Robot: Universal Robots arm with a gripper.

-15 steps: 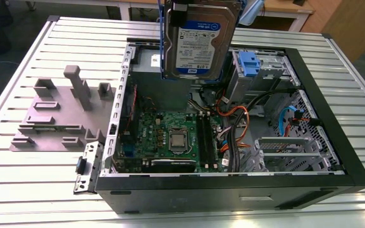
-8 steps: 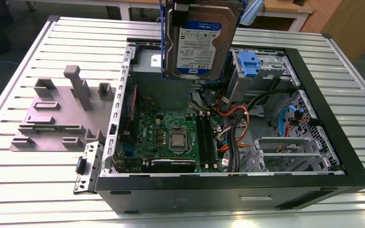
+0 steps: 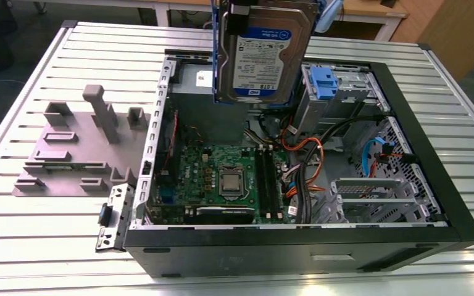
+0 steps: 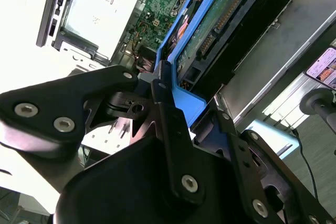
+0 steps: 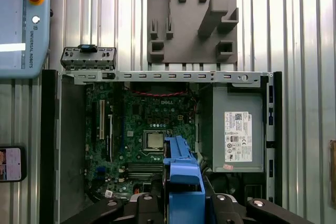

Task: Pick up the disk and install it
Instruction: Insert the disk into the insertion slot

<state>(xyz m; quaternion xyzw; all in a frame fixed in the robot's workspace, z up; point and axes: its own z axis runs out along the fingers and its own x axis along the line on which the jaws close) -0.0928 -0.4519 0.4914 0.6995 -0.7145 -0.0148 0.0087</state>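
The disk (image 3: 263, 55) hangs upright above the back of the open computer case (image 3: 303, 246). It is a silver drive with a white-and-blue label and blue carrier rails. My gripper (image 3: 268, 11) is shut on its upper end at the top of the exterior view. In the second wrist view the black fingers (image 4: 167, 109) clamp the blue rail, and the disk (image 4: 215, 24) shows its green circuit side. In the first wrist view the disk's blue rail (image 5: 181, 174) sticks out from the gripper (image 5: 184, 205) over the motherboard (image 5: 147, 129).
A drive bay with a small blue latch (image 3: 323, 81) sits in the case on the exterior view's right, beside orange and black cables (image 3: 311, 154). A grey power supply box (image 5: 236, 129) fills one corner. A grey fixture plate (image 3: 76, 148) lies beside the case. A teach pendant (image 5: 23, 19) and a phone (image 5: 10, 163) lie on the slatted table.
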